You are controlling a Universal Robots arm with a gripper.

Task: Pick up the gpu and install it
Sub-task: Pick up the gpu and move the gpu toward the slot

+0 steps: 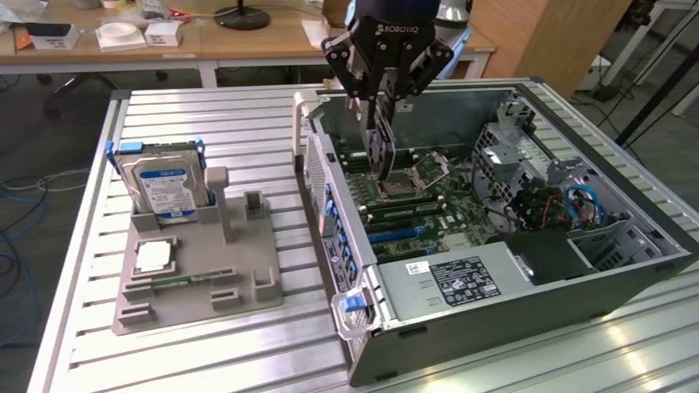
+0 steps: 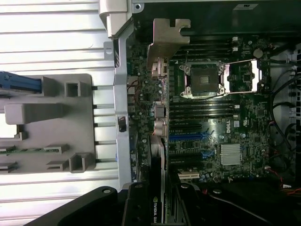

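Your gripper [image 1: 382,110], a black jointed-metal claw, has its fingers drawn in partway and pinched flat against the two faces of the gpu [image 1: 381,151]. The card is a thin, matte black slab hanging upright from the fingertips. In the wrist view you see it edge-on, with its folded grey sheet-metal bracket at the far end.

The card hangs inside the open computer case [image 1: 611,270], over the motherboard [image 1: 437,209]. Whether its lower edge touches the board cannot be told. In the exterior view, the square CPU socket [image 1: 428,170] with its shiny wire frame sits at about four o'clock from the card. The long black and blue slots run on toward five o'clock. A boxy silver power supply [image 1: 459,280] with a dark label lies at five o'clock, by the case's near wall.

At nine o'clock from the case, the exterior view's left, a moulded grey fixture [image 1: 251,246] rests on the ribbed aluminium table [image 1: 251,115]. A silver hard drive [image 1: 164,184] stands upright in it. A square metallic processor [image 1: 153,256] lies flat at six o'clock from the drive. A thin green memory stick [image 1: 180,281] lies just below that.
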